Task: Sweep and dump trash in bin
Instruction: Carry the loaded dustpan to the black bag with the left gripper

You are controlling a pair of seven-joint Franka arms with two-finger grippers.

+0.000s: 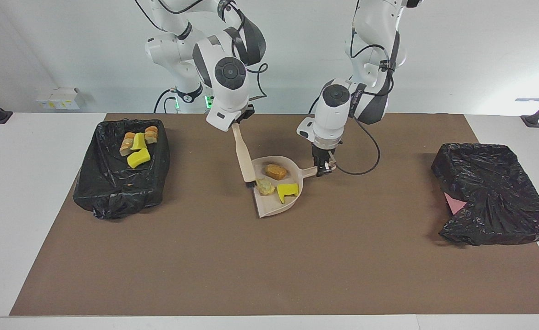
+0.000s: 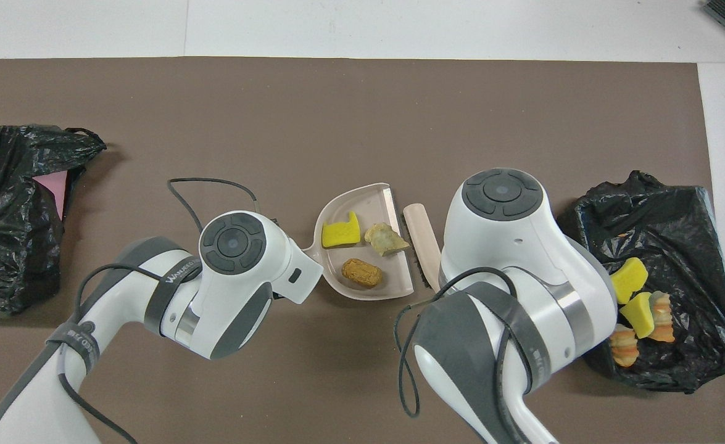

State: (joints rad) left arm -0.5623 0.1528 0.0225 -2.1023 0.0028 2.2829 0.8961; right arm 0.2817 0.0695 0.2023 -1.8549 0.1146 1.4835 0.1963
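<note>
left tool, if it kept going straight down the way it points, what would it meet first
The left tool points down, shut on the dustpan handle. Straight on, it would likely meet the brown mat right under that handle; the gap is hard to judge.

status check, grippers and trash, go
Left gripper shut on dustpan handle. Right gripper shut on brush, beside pan. Three trash bits in pan, four in bin. Nothing in way.

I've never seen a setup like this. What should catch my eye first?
At mid-table, the beige plastic dustpan holds three scraps: a yellow sponge piece, a tan bread chunk and a pale crumbly bit. The left gripper grips the pan's handle, while the right gripper holds a beige hand brush at the pan's edge. Toward the right arm's end sits a black-lined bin with more scraps inside.
</note>
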